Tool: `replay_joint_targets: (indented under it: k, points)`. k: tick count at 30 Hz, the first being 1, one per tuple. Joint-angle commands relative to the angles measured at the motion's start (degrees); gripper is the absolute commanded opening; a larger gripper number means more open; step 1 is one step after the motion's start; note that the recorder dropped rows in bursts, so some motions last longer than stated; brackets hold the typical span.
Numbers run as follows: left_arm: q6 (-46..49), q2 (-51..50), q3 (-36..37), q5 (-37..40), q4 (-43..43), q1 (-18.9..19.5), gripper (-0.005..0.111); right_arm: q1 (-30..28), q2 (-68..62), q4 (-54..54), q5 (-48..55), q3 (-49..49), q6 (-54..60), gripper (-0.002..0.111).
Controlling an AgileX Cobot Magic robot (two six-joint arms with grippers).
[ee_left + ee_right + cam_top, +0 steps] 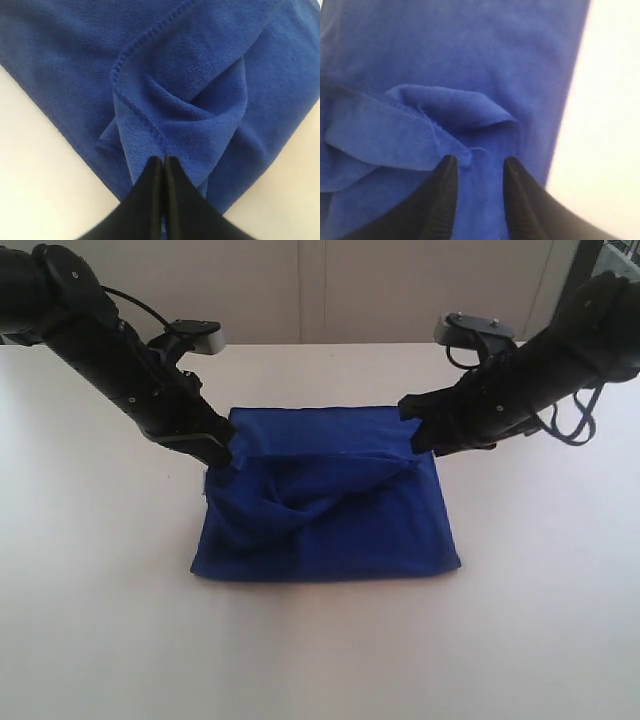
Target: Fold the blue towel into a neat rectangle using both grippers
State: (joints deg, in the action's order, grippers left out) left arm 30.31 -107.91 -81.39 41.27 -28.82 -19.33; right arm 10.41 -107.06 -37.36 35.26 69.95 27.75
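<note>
Left pincer (163, 160) clamped on the hem of the deep-blue fleecy towel (330, 515), lifting it. Right pincer (480, 160) stands wide, straddling a loose fold. Pale table (320, 660).

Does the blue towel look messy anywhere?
Yes. The deep-blue fleecy towel is not flat: its top layer sags in twisted creases across the middle. The black left gripper pinches one rumpled edge; the black right gripper stands open at a loose curled corner.

Right pincer (480, 161): dark fingers (442, 195) stand apart, blue towel (470, 45) showing in the gap. A loose folded flap with a stitched hem bunches just off one fingertip. Pale surface (612, 125) runs beside the towel's straight edge.
</note>
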Motion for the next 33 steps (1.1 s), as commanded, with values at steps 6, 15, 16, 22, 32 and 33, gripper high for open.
replay_joint_targets:
  k: [6, 15, 16, 22, 32, 33]
  points:
    - [0.1, 0.3, 0.4, 0.7, -1.2, -0.3, 0.000, -0.2, -5.4, -13.6, 0.3, -1.2, 12.0, 0.031]
    - [0.1, 0.3, 0.4, 0.4, -1.2, -0.3, 0.000, -0.2, -5.6, -13.8, -2.0, -1.2, 13.0, 0.023]
    - [0.1, 0.3, 0.4, 0.3, -1.2, -0.3, 0.000, -0.2, -5.6, -13.8, -2.0, -1.2, 13.0, 0.015]
    - [0.4, 0.3, 0.4, 0.3, -1.2, -0.3, 0.000, -0.2, -5.6, -14.0, -0.6, -1.2, 14.4, 0.000]
    - [0.4, 3.4, 0.3, -1.4, 0.4, -0.2, 0.000, -0.2, 2.8, -12.6, 1.5, -1.4, 19.3, 0.000]
    - [0.4, 4.5, 0.3, -1.4, 0.4, -0.2, 0.000, -0.2, 4.3, -11.5, 1.9, -1.4, 19.3, 0.000]
